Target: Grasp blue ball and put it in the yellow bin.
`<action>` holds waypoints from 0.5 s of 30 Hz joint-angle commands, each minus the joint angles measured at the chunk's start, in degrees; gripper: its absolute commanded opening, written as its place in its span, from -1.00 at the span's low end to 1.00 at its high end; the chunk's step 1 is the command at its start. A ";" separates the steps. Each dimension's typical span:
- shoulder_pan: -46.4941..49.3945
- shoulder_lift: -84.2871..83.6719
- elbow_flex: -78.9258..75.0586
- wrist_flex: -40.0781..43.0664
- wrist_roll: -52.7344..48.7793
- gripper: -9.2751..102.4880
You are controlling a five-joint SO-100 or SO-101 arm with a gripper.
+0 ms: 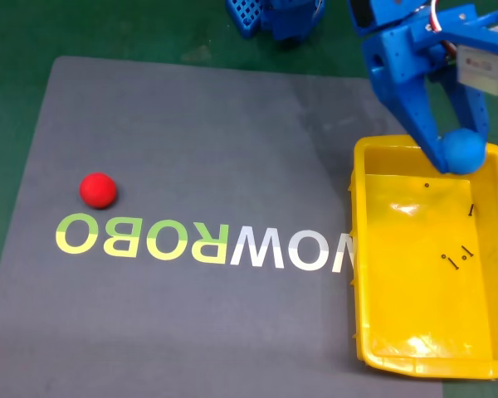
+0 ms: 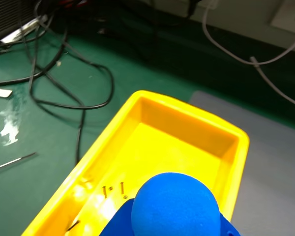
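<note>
Hovering over the far end of the yellow bin point(image 1: 423, 332), the blue hand point(image 1: 458, 149) is gripping the blue ball point(image 1: 465, 151), while the red ball point(image 1: 98, 190) is lying well apart on the grey mat point(image 1: 191, 149). Letting go this near the rim, it is risking a bounce out onto the desk point(image 1: 17, 50).

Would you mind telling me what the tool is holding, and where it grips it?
The tool holds the blue ball, pinched at its sides, above the yellow bin.
</note>
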 commanded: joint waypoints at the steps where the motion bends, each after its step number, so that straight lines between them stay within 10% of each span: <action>1: -1.58 0.70 -0.79 0.09 0.18 -0.83; 15: -0.62 -1.23 -0.97 -0.70 -0.88 -0.23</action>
